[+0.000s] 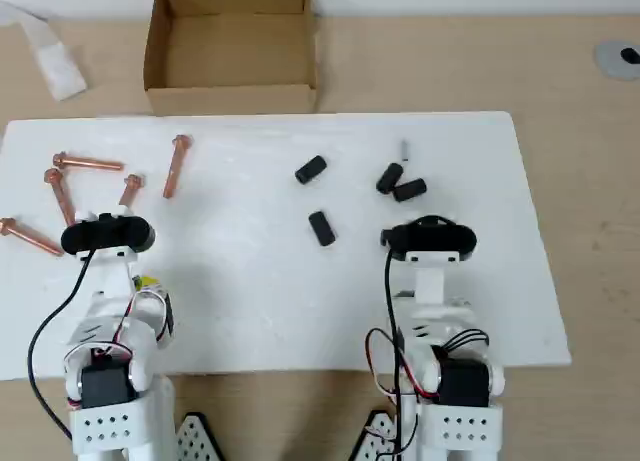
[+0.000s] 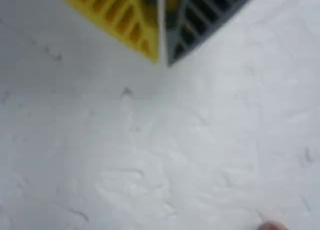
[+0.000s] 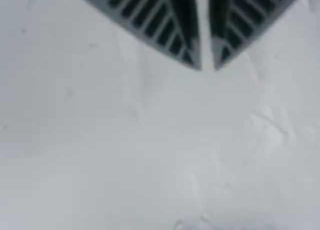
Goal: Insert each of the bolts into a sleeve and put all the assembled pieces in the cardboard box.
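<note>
**Q:** Where are the bolts and sleeves?

**A:** Five copper bolts (image 1: 177,166) lie scattered on a white sheet (image 1: 260,291), near its far left corner. One lies right at the left edge. Four black sleeves (image 1: 311,169) lie loose to the right of the sheet's middle, toward its far edge. Two lie just beside each other and the other two lie apart. The bolts and sleeves are well apart. A small grey pin (image 1: 405,149) lies just beyond the close pair.

**Q:** And the box?

**A:** The box (image 1: 230,46) sits open-topped on the bare tabletop (image 1: 580,181), just beside the sheet's far edge and left of its middle.

**Q:** How do the arms stand?

**A:** The left arm (image 1: 108,281) rises from the sheet's near edge by the left corner, with its head just on the near side of the bolts. The left gripper (image 2: 162,58), one jaw yellow and one dark, points down at bare sheet with its jaws together, holding nothing. The right arm (image 1: 440,311) rises from the near edge toward the right corner, just on the near side of the sleeves. The right gripper (image 3: 207,65) also points at bare sheet. Its dark jaws are together with only a slit between them, gripping nothing.
</note>
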Controlling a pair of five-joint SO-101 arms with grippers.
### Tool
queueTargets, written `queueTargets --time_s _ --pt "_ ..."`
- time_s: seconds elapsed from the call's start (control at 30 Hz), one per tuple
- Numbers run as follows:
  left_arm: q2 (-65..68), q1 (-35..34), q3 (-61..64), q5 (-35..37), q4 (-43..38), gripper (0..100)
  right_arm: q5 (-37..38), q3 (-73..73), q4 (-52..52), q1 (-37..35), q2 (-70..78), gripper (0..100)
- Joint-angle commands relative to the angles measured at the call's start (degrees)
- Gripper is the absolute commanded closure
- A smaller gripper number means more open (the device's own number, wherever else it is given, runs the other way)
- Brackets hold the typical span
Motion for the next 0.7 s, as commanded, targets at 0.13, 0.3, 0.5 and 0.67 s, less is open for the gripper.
queueTargets --time_s 0.13,0.3,0.5,0.67 --pt "-0.5 -0.4 -0.4 -0.3 -0.3 99 -0.4 0.1 0.2 -1.1 -5.7 98.8" --pt "-0.5 -0.4 -0.4 -0.3 -0.3 99 -0.4 0.3 -0.6 -1.7 -5.7 98.8" --pt "0.0 -5.5 -2.0 0.1 -2.4 99 -0.2 -0.7 -0.7 -3.0 -5.0 98.7" --pt "7.0 -16.0 -9.4 -0.2 -2.8 99 1.5 -2.6 -0.9 -2.9 -3.9 98.7"
